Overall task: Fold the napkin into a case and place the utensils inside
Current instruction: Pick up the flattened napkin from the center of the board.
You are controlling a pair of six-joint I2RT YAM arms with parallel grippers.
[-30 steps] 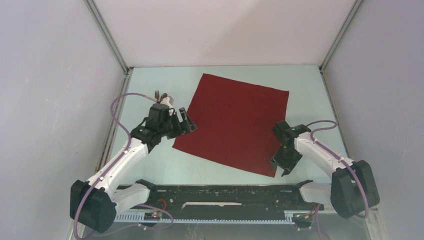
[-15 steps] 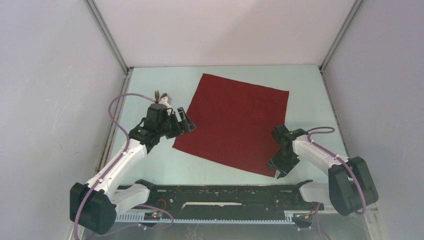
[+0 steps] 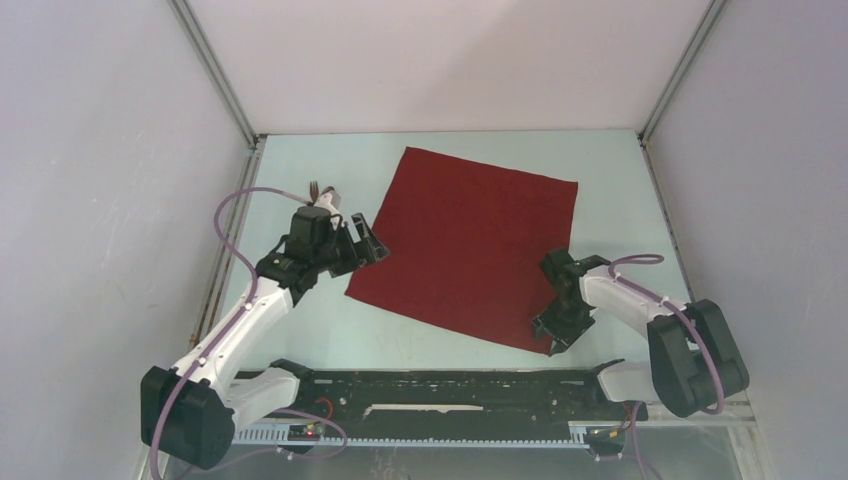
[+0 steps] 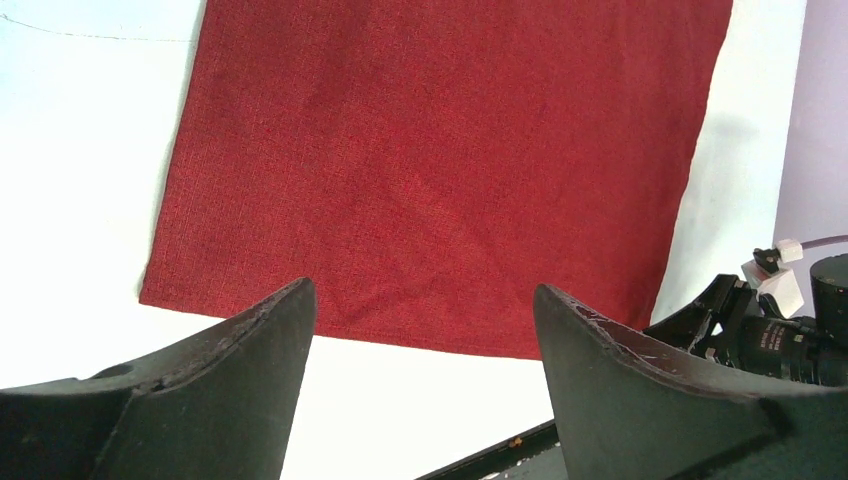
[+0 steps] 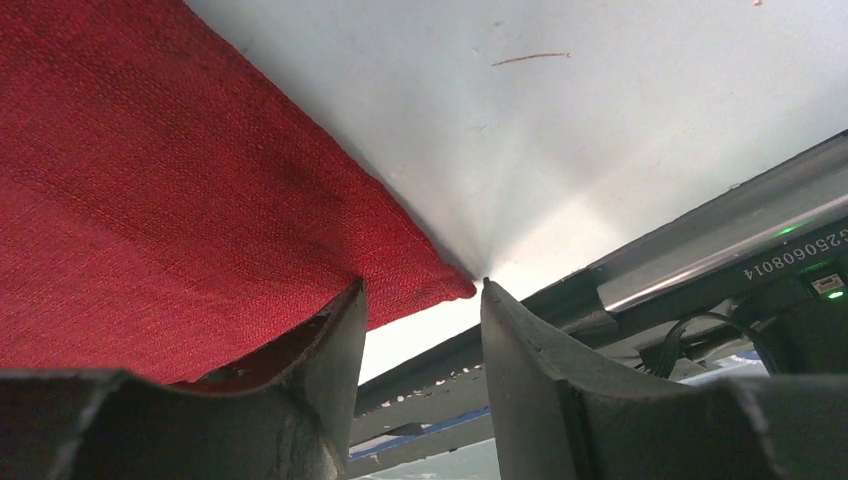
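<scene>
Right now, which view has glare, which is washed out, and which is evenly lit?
Top external view: even, soft light; the dark red rectangular cloth napkin is sharp. Left wrist view: the pale table is washed out to white, yet the weave is crisp. Right wrist view: a bright glare patch on the table beside the napkin's corner; the right tool's dark fingers look soft.

**Top view:** fixed above and behind the arm bases, facing down and forward. It takes in the whole table (image 3: 620, 190) and all of the napkin (image 3: 470, 245).

**Left wrist view:** raised over the near part of the table, looking forward and down past the left gripper (image 4: 422, 288). It is mid-range and spans the napkin's near edge, with the right arm (image 4: 770, 320) at lower right.

**Right wrist view:** very close, looking past the right gripper (image 5: 422, 285) toward the near-edge rail (image 5: 700, 265).

All three views share the napkin at its near right corner.
</scene>
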